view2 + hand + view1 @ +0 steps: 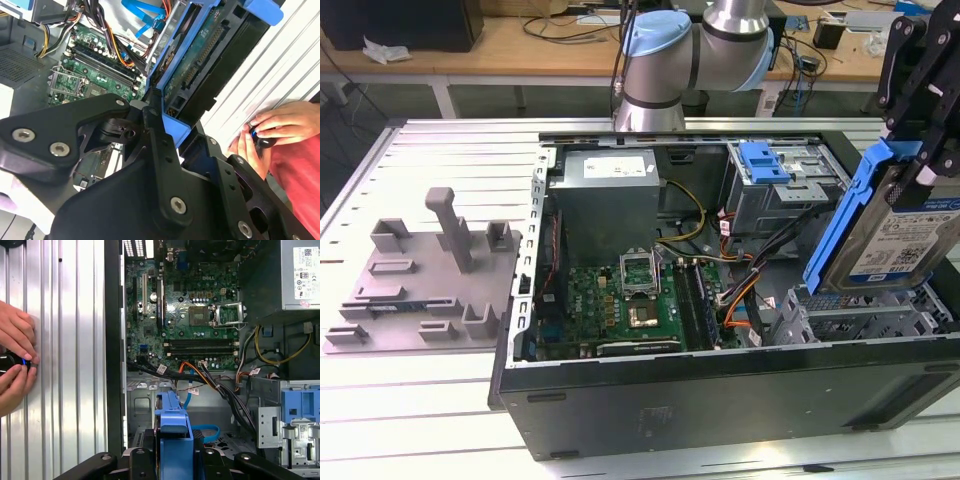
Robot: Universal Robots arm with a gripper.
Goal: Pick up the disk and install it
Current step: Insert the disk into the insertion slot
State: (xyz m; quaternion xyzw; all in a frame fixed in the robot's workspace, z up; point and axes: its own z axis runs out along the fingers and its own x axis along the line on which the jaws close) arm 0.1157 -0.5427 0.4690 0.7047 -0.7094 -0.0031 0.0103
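A slatted aluminium desk (420, 400) lies below the fingers (923, 150). Beyond the fingers, a second wooden-topped desk (500, 55) carries loose cables (560, 22); dark floor (390, 100) shows under it.

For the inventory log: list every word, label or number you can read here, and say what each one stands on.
Nothing here can be quoted reliably.
White-and-blue label on the disk, held in the gripper: print and square codes, too small to read.
White sticker on the power supply: lines of print, too small to read.
White lettering on the motherboard: too fine to read.
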